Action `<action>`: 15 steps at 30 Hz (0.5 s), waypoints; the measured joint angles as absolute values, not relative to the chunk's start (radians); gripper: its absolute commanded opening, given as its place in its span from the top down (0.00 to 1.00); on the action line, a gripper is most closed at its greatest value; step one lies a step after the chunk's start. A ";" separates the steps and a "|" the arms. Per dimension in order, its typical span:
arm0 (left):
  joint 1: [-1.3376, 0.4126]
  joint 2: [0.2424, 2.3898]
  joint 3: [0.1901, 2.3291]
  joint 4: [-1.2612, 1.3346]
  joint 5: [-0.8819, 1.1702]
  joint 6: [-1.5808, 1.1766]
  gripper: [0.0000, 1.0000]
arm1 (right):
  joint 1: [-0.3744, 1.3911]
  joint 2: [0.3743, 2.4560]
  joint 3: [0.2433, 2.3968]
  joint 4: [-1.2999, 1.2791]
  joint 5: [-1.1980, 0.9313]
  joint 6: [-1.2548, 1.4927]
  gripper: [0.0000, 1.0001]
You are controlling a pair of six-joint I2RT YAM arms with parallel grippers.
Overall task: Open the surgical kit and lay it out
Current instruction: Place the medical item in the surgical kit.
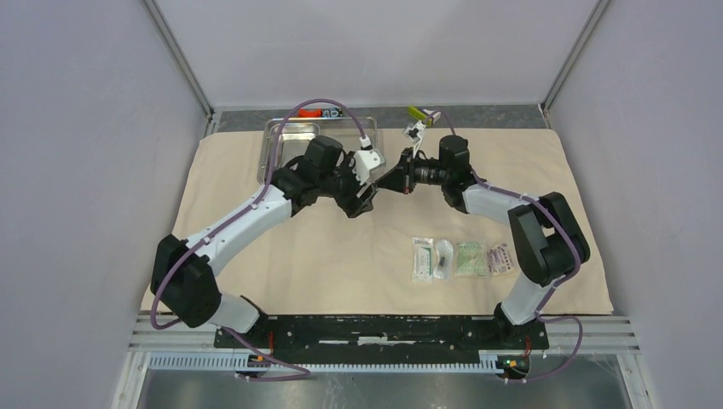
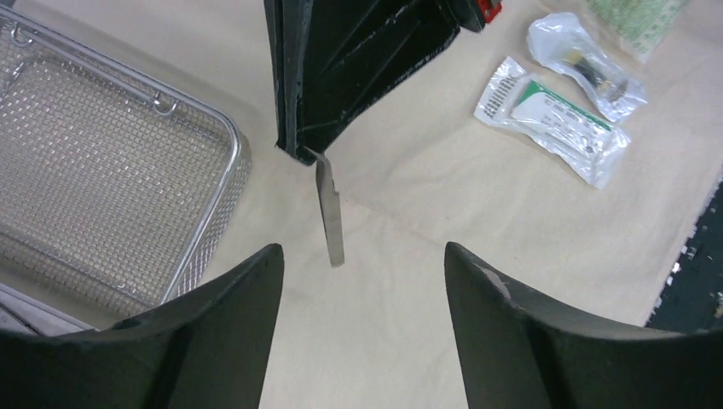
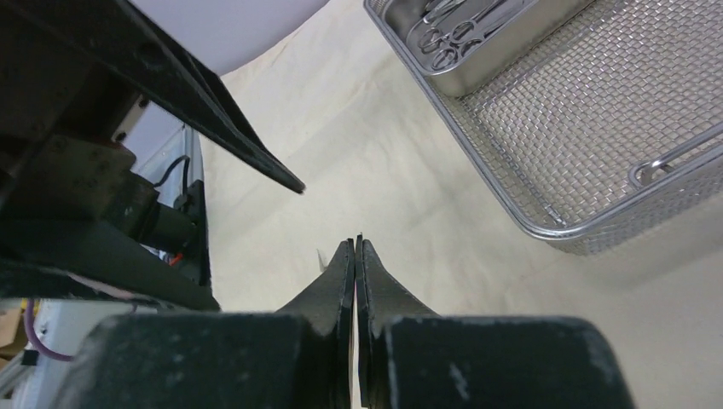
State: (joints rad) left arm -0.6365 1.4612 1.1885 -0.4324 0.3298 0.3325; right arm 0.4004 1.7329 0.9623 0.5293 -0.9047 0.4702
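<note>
The beige cloth wrap [image 1: 341, 264] lies spread flat over the table. The steel tray [image 1: 277, 136] stands at its far left, with scissors and forceps [image 3: 452, 34] inside. The mesh tray [image 2: 230, 145] sits on the cloth with the steel tray inside it. Above the cloth's middle, my right gripper [image 3: 355, 240] is shut on thin flat tweezers [image 2: 331, 213], which hang from its fingertips. My left gripper [image 2: 363, 247] is open right next to it, and the tweezers' free end lies just beyond its spread, empty fingers. Several sealed packets [image 1: 460, 258] lie in a row at the near right.
A small yellow-green and white object [image 1: 418, 115] and orange and black pieces [image 1: 320, 112] lie beyond the cloth's far edge. The black base rail [image 1: 384, 332] runs along the near edge. Grey walls close in both sides and the back.
</note>
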 measured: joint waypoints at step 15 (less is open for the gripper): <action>-0.478 1.520 1.293 -0.614 0.817 0.463 0.16 | 0.391 1.588 0.801 0.770 -1.129 0.393 1.00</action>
State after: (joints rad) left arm -0.4782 1.5204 1.2930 -0.6136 0.8165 0.4629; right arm 0.3908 1.5875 0.8009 0.7704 -1.1290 0.3927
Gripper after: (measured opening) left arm 0.829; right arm 0.012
